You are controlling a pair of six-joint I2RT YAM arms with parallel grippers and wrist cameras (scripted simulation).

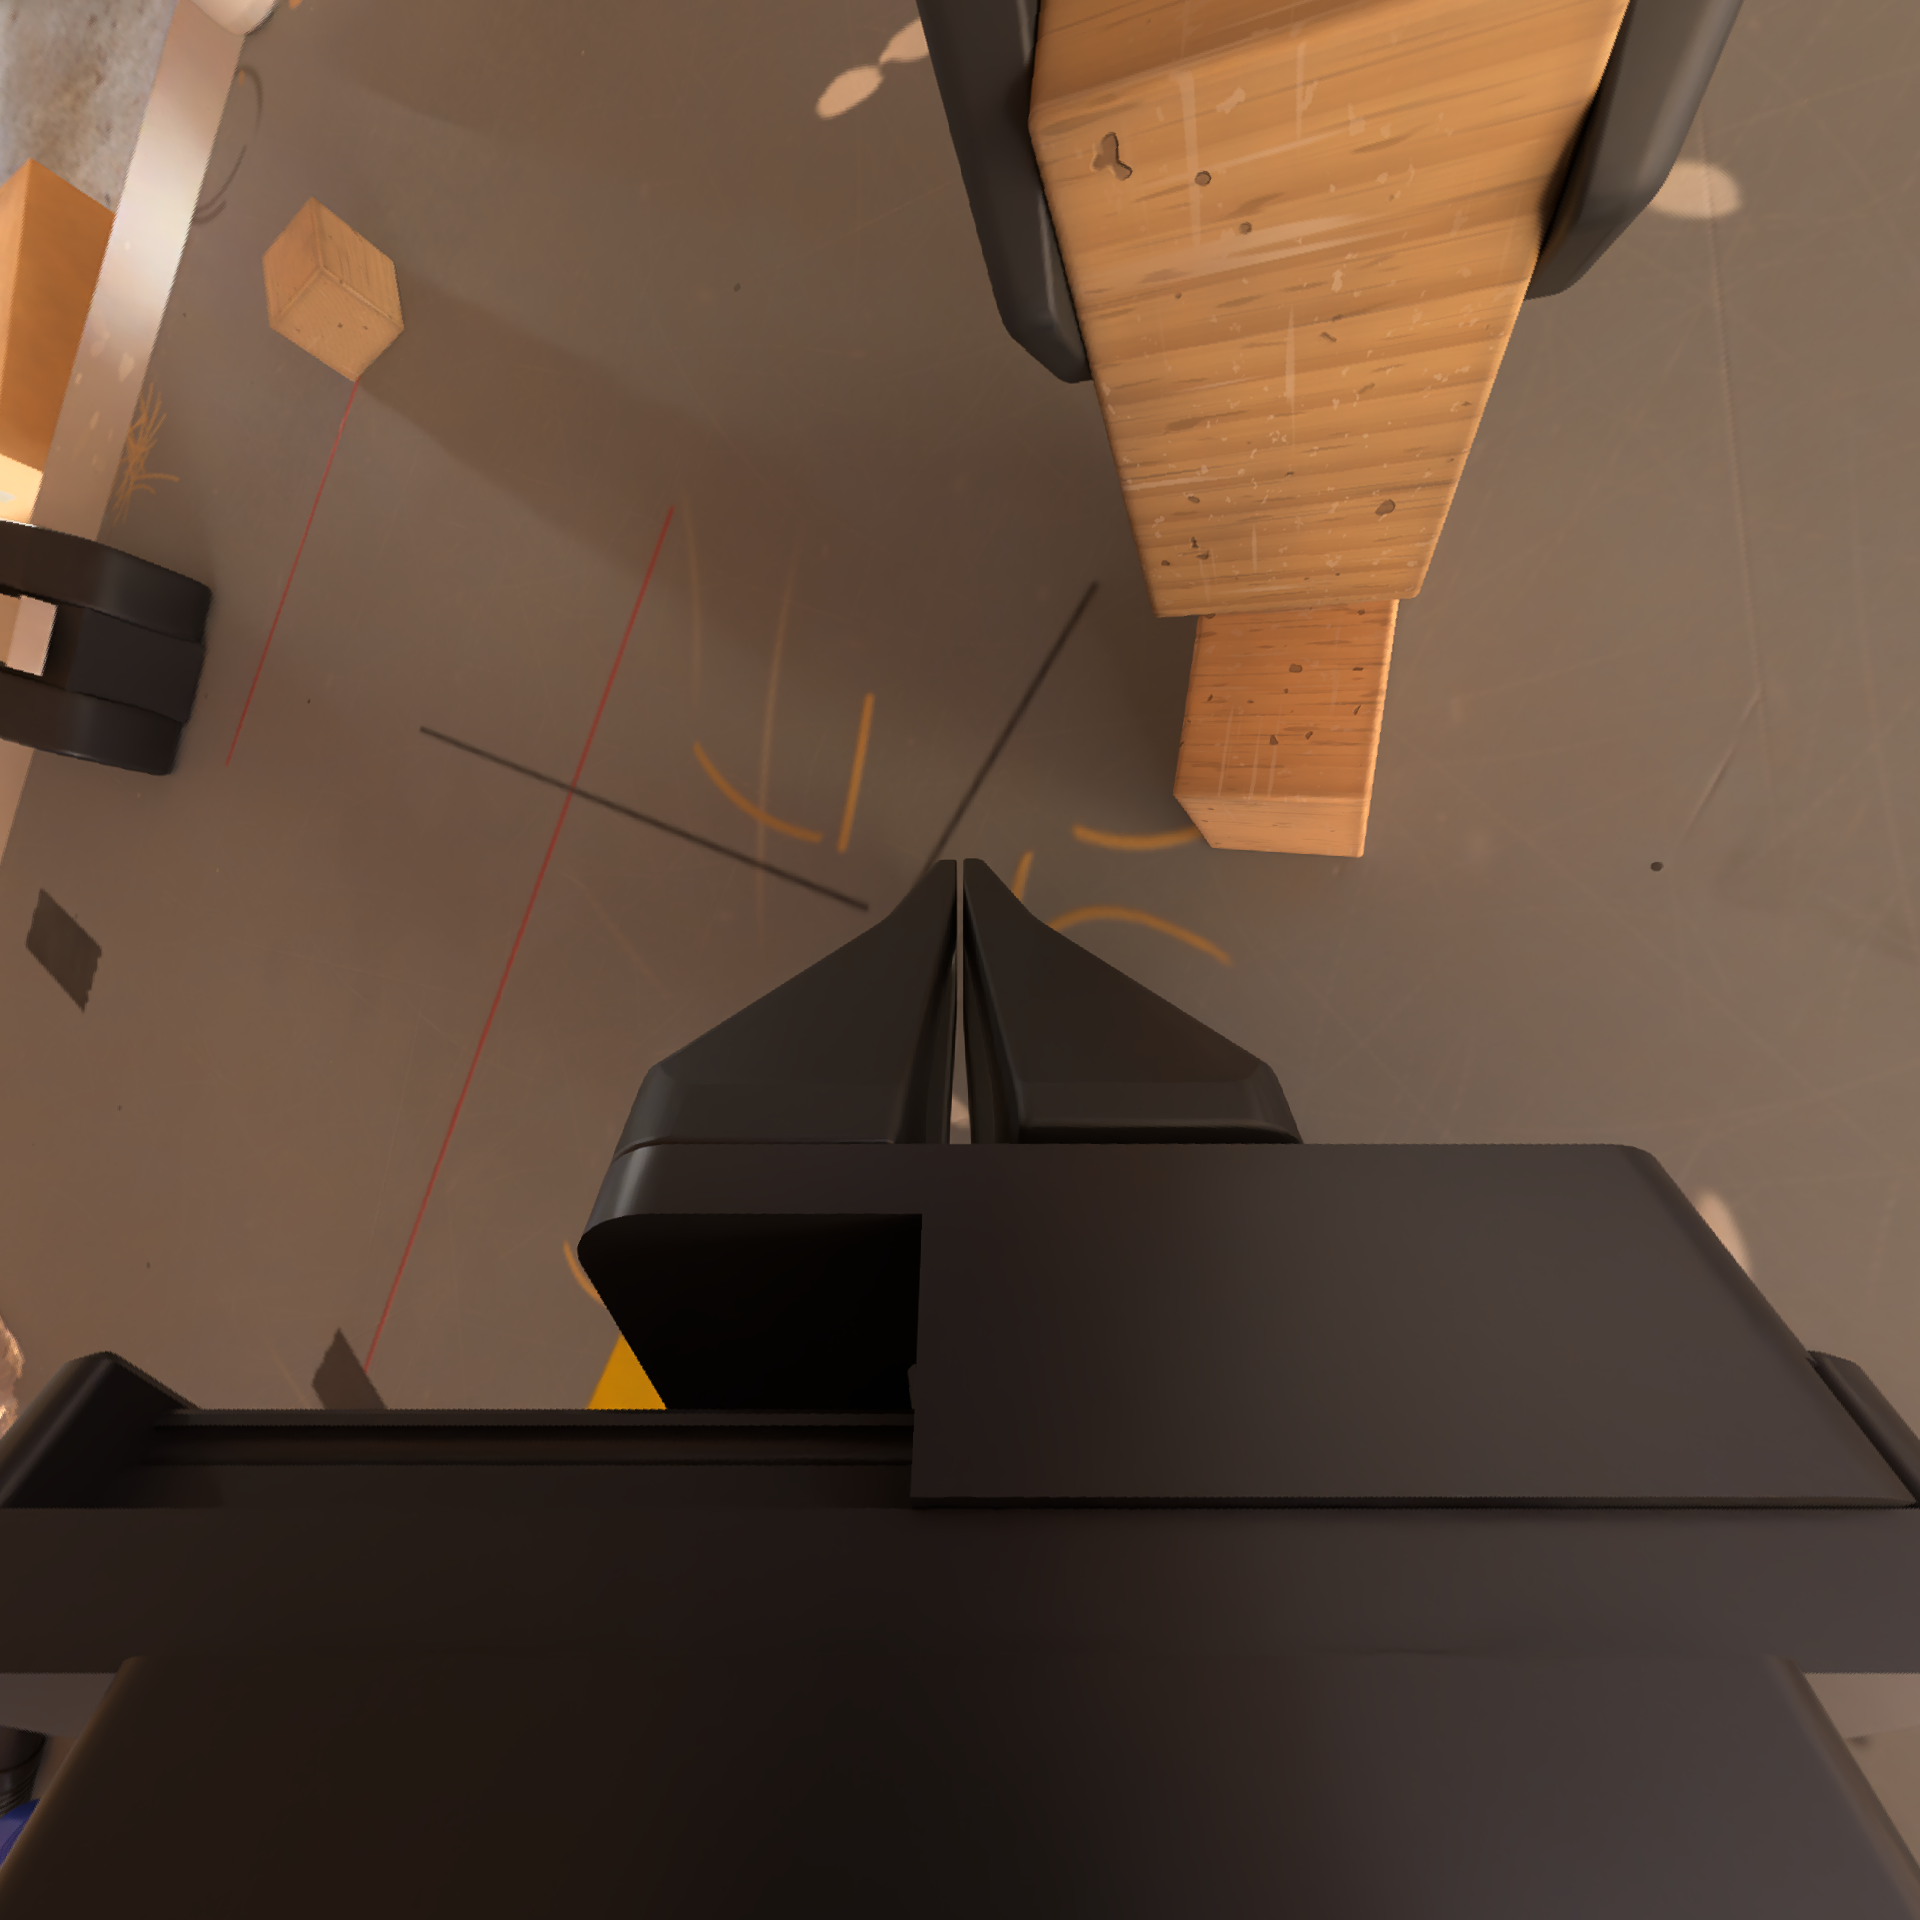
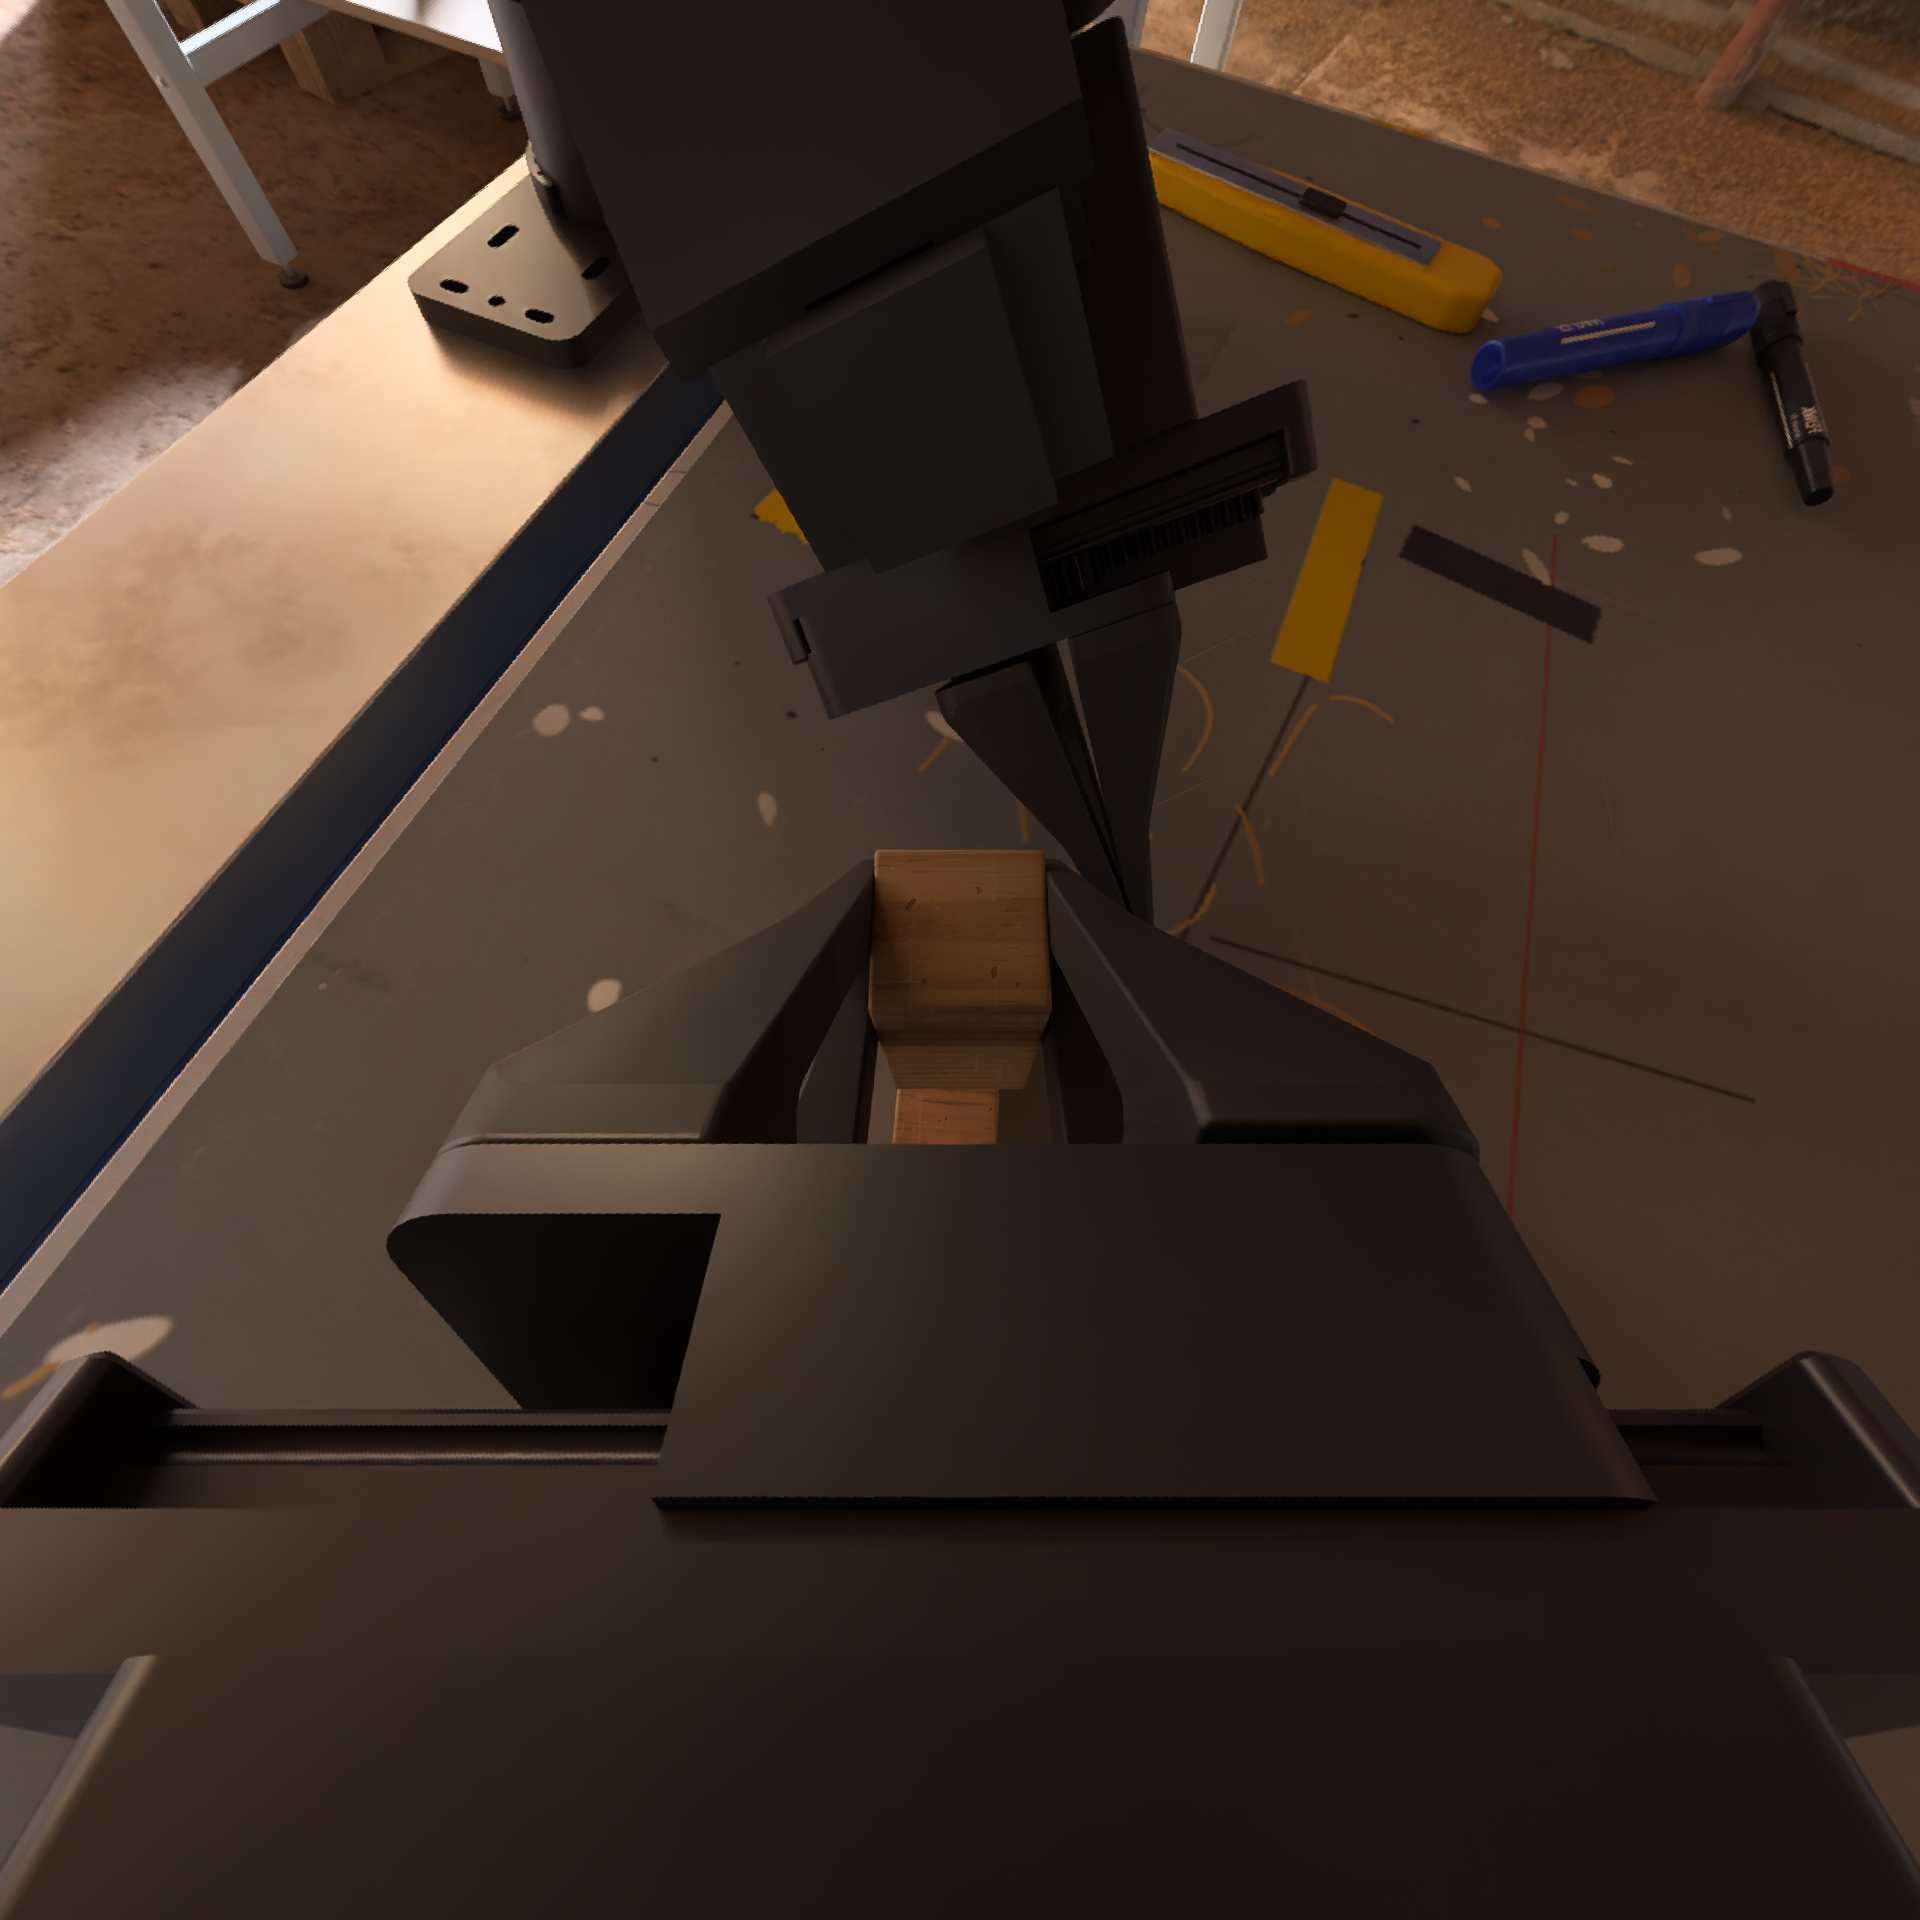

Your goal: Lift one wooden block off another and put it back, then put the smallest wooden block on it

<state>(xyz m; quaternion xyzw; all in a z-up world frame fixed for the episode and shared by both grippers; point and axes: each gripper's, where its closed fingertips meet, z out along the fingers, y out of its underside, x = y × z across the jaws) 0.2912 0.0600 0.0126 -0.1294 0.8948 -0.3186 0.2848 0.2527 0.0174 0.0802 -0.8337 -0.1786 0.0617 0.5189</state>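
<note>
My right gripper (image 2: 958, 873) is shut on a large wooden block (image 2: 956, 935), one finger on each side. A narrower wooden block (image 2: 945, 1117) stands directly under it; I cannot tell whether the two touch. In the left wrist view the same held block (image 1: 1278, 312) sits between the right gripper's fingers (image 1: 1003, 208), with the lower block (image 1: 1283, 727) beneath it. My left gripper (image 1: 961, 868) is shut and empty, hanging over the table just beside the stack, and also shows in the right wrist view (image 2: 1112, 883). The smallest wooden cube (image 1: 332, 291) lies alone, far left.
Another wooden block (image 1: 42, 312) shows at the left edge, beside a black arm part (image 1: 104, 655). A yellow utility knife (image 2: 1330, 239), a blue marker (image 2: 1610, 338) and a black marker (image 2: 1792, 395) lie at the far right. The table edge (image 2: 343, 727) runs along the left.
</note>
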